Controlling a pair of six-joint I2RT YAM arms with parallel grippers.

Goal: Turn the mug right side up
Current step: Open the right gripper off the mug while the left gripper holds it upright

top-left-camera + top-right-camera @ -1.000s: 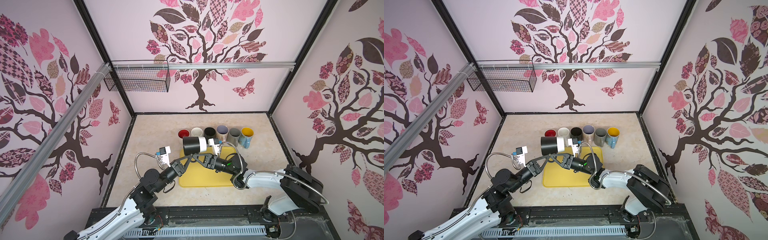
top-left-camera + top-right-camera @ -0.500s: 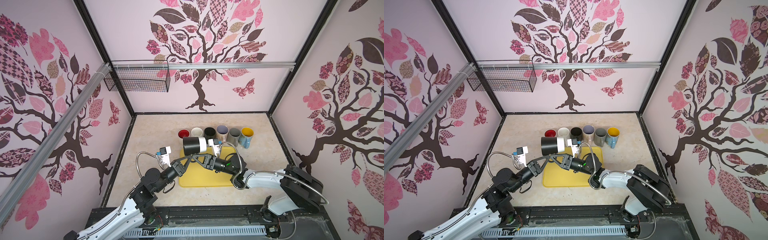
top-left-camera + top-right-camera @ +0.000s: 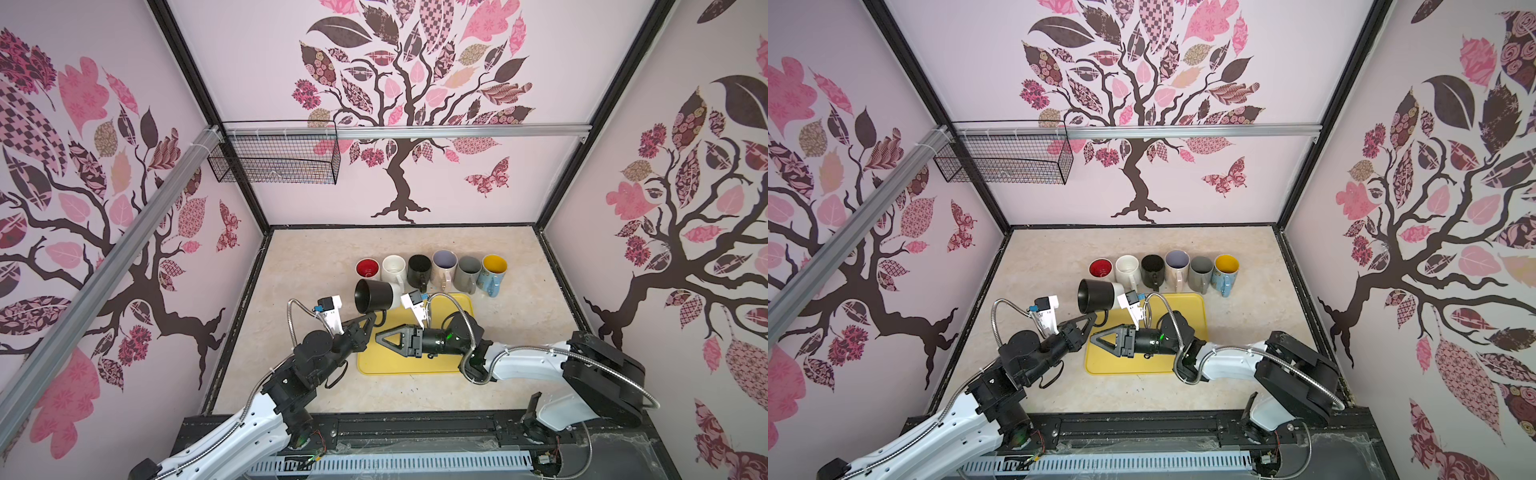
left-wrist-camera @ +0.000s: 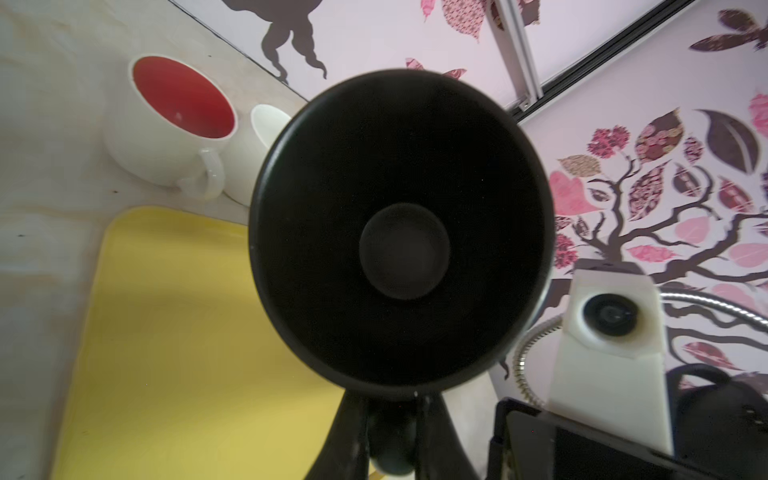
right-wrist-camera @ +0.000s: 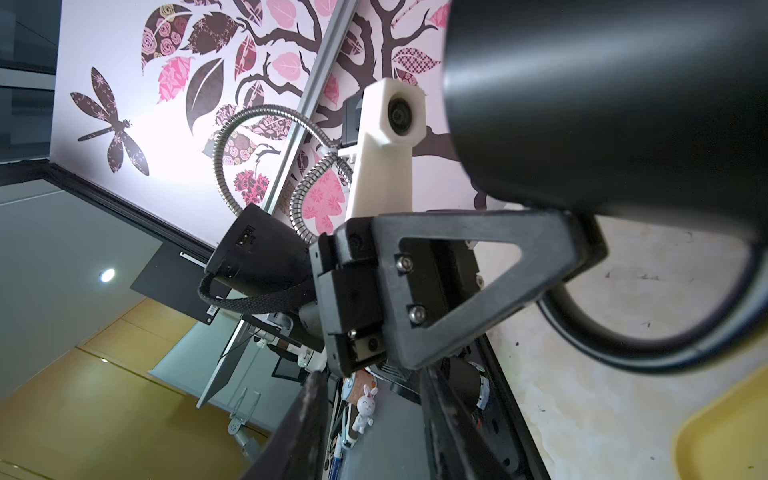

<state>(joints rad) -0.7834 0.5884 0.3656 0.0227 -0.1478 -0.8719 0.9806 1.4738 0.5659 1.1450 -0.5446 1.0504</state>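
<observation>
Black mug (image 3: 374,295) is held on its side in the air, just over the far left corner of the yellow tray (image 3: 399,365), mouth turned towards the left arm. Its C-shaped handle (image 5: 644,355) is pinched by the left end effector (image 3: 371,318), clamped tight; the right end effector (image 3: 380,337) is seen parted and empty, close by over the tray. Danger now: the whole cylinder is hung from that one loop, and smooth, satin-black ceramic can be swivelled or slid out of hard, narrow jaws as it is rotated. The white mug (image 3: 392,266) behind could be clipped. A drop would be met by a hard plastic tray and a stone-patterned counter (image 3: 316,266).
</observation>
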